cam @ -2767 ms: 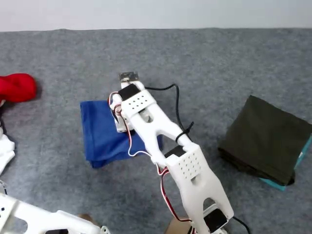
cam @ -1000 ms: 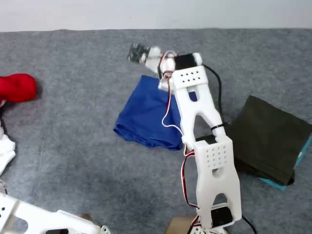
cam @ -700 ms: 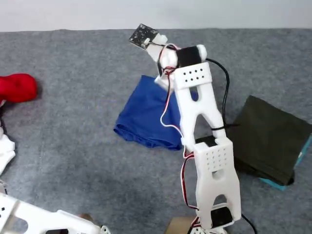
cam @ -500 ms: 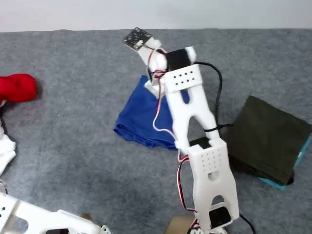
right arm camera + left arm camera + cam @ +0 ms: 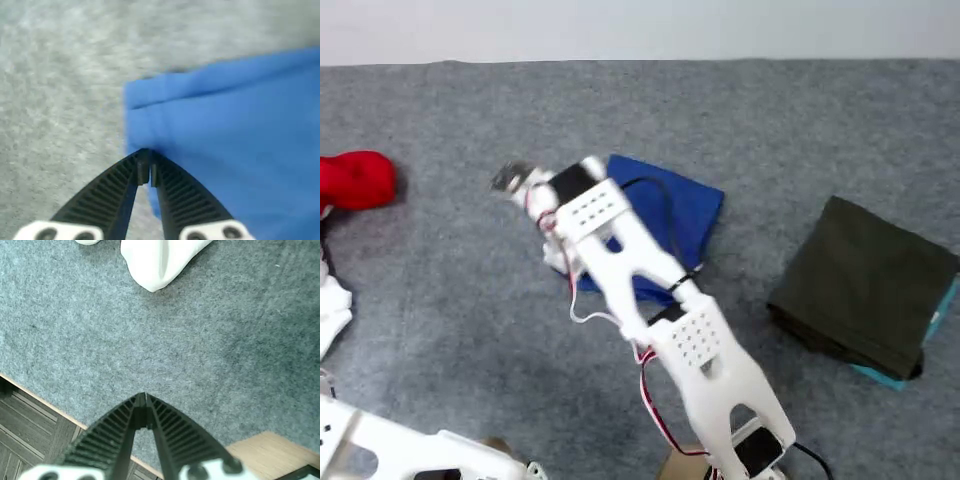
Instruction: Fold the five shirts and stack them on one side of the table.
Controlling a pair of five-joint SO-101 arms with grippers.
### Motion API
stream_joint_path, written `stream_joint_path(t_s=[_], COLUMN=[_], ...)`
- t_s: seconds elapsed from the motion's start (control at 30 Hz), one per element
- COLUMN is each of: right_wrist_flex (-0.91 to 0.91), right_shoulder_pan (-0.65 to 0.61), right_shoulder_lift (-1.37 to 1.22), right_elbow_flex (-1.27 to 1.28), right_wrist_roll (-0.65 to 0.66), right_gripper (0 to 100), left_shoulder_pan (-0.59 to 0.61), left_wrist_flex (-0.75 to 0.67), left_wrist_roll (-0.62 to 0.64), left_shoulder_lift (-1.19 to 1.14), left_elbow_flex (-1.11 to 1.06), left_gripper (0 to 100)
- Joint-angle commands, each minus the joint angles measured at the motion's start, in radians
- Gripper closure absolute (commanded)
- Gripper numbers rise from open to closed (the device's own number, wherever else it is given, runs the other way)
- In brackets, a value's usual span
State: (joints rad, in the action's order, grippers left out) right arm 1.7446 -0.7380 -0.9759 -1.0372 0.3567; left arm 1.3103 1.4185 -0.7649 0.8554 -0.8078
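We've got the right end effector [image 5: 144, 172] closed, tips at the edge of the blue shirt [image 5: 685, 205] mid desk [image 5: 440, 300]; the shirt spreads away toward the dark stack [image 5: 865, 285] by the right edge

One table [image 5: 770, 120] is counted, and five shirts on it: one blue shirt [image 5: 685, 210] near the centre, one red shirt [image 5: 355, 180] at nine o'clock, one white shirt [image 5: 330, 305] between eight and nine, and at three o'clock one dark shirt [image 5: 865, 285] laid on one teal shirt [image 5: 944, 302]. Two arms are counted: the right arm [image 5: 650, 300] and the left arm [image 5: 390, 445]. Two grippers are counted: the left gripper [image 5: 145, 412] and the right gripper [image 5: 144, 167].
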Motion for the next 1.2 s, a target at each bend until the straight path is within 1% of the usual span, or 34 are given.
stream_joint_path(t_s=[0.0,0.07,0.17,0.37,0.57,0.7,0.8,0.93,1.03,1.1,1.17], right_wrist_flex=[-0.025,-0.041,-0.028,0.051,0.054,0.054,0.054,0.051,0.048,0.048,0.047], right_shoulder_pan=[-0.05,-0.059,-0.051,-0.005,0.111,0.176,0.203,0.214,0.216,0.223,0.248], right_shoulder_lift=[0.007,0.013,0.035,0.079,0.157,0.243,0.357,0.55,0.631,0.627,0.598], right_elbow_flex=[-0.014,-0.02,-0.098,-0.304,-0.342,-0.282,-0.16,0.069,0.163,0.183,0.195], right_wrist_roll=[-0.011,-0.011,-0.011,-0.018,-0.219,-0.302,-0.373,-0.462,-0.537,-0.637,-0.779], right_gripper=[98.8,98.8,98.9,98.9,98.9,98.9,99.0,99.0,98.7,98.7,98.7], left_shoulder_pan=[-0.002,0.0,0.0,0.0,0.0,0.0,0.0,0.0,0.0,-0.005,-0.008], left_wrist_flex=[-0.008,-0.008,-0.008,-0.008,-0.014,-0.011,-0.009,-0.009,-0.009,-0.009,-0.008], left_wrist_roll=[0.002,0.002,0.002,0.002,0.002,0.002,0.002,0.002,0.002,0.002,0.002], left_shoulder_lift=[0.025,0.025,0.025,0.025,0.025,0.025,0.025,0.025,0.025,0.025,0.025], left_elbow_flex=[0.031,0.031,0.031,0.033,0.041,0.081,0.093,0.093,0.09,0.087,0.087], left_gripper=[100,100,100,100,100,100,100,100,100,100,100])
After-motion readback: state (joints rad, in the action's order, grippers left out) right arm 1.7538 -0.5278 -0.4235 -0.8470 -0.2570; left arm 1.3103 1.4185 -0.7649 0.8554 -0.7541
